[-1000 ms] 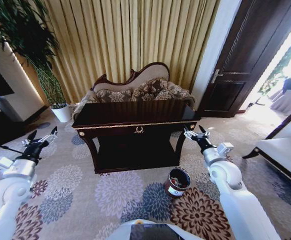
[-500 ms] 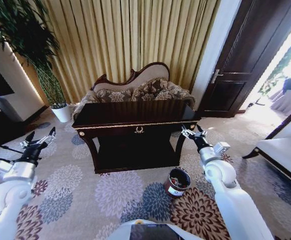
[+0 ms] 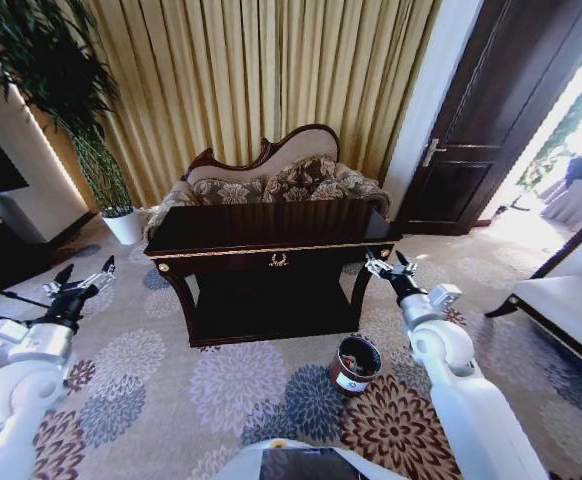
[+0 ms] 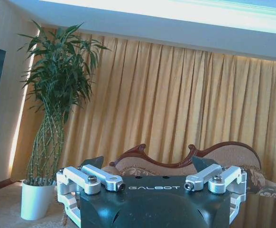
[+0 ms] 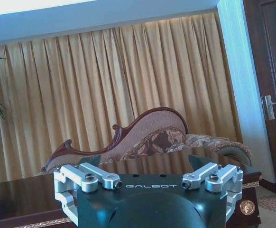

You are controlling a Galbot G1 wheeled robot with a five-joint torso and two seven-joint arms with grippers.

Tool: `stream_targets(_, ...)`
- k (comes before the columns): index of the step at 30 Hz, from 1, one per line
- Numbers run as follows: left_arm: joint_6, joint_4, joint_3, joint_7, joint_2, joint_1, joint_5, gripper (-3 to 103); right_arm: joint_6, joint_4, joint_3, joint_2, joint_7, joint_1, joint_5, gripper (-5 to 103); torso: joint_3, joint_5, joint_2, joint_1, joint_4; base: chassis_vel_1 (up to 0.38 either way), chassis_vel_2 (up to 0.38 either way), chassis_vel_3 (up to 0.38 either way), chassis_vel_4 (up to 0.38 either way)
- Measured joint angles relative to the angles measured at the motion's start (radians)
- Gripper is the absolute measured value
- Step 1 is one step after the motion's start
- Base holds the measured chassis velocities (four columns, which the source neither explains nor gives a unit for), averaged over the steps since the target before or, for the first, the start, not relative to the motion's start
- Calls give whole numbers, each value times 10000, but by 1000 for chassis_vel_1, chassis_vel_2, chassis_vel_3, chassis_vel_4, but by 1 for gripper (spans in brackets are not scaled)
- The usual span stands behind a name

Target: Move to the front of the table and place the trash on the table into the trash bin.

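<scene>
Well apart: table (image 3: 271, 226) between spread jaws, trash bin (image 3: 355, 364) below.

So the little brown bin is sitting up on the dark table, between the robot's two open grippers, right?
Not quite. The head view shows the trash bin standing on the carpet in front of the table, below its right end, not on top. The rest holds: the left gripper and the right gripper are both open, one on each side.
</scene>
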Motion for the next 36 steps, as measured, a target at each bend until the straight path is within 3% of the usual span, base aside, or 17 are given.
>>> stream_targets(36, 15, -145, 20, 42, 37, 33, -8, 100, 105, 340, 101, 65, -152, -290, -145, 100, 0, 0, 0, 1, 0, 28, -27, -28, 29)
